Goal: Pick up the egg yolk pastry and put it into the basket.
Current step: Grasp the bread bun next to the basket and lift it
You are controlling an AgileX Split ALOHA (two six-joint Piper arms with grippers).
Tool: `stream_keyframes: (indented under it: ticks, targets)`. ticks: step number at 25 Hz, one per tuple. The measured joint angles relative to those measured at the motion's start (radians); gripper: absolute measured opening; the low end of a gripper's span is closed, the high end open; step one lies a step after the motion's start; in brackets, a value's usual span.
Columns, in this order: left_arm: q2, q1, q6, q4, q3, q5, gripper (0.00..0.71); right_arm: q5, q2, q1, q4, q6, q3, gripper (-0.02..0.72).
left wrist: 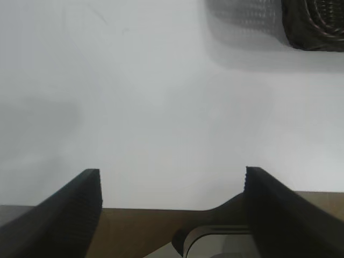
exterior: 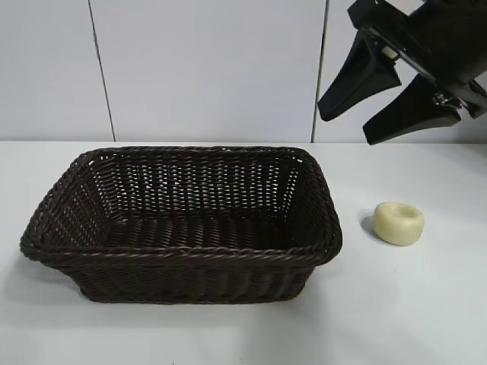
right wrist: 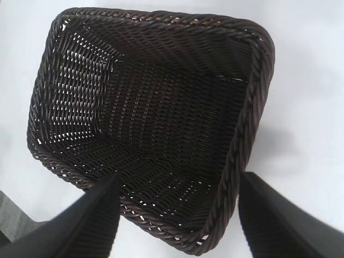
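Pastry [exterior: 399, 223] lies untouched beside the basket, the right end effector [exterior: 370, 120] spread empty.

Dark brown woven basket [exterior: 183, 228]; pale cream-yellow pastry [exterior: 399, 223]; black claw [exterior: 384, 106]; white table [exterior: 411, 304].

The basket [exterior: 183, 228] at the frame's centre is dark brown woven wicker, rough and ribbed, with a braided rim and a faint sheen. The egg yolk pastry [exterior: 399, 223], lower right, looks smooth and matt. The table [exterior: 411, 304] is plain matt white. The right tool [exterior: 367, 114], upper right, is black matt plastic.
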Motion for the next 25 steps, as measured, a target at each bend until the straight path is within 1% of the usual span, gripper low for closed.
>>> stream_keyframes:
  ticks: [10, 13, 21, 23, 25]
  targets:
    - [-0.015, 0.000, 0.000, 0.000, 0.002, -0.012, 0.535, -0.001, 0.000, 0.000, 0.000, 0.000, 0.000, 0.462]
    - [-0.094, 0.000, 0.000, 0.000, 0.002, -0.013, 0.535, -0.009, 0.000, 0.000, 0.000, 0.000, 0.000, 0.462]
    - [-0.460, 0.000, 0.000, 0.000, 0.002, -0.002, 0.535, -0.029, 0.000, 0.000, 0.000, 0.000, 0.000, 0.462]
    - [-0.494, 0.000, 0.000, 0.000, 0.001, 0.003, 0.535, -0.029, 0.000, 0.000, 0.000, 0.000, 0.000, 0.462]
    - [-0.494, 0.000, 0.000, 0.000, 0.001, 0.007, 0.535, -0.029, 0.000, 0.000, -0.010, 0.007, 0.000, 0.462]
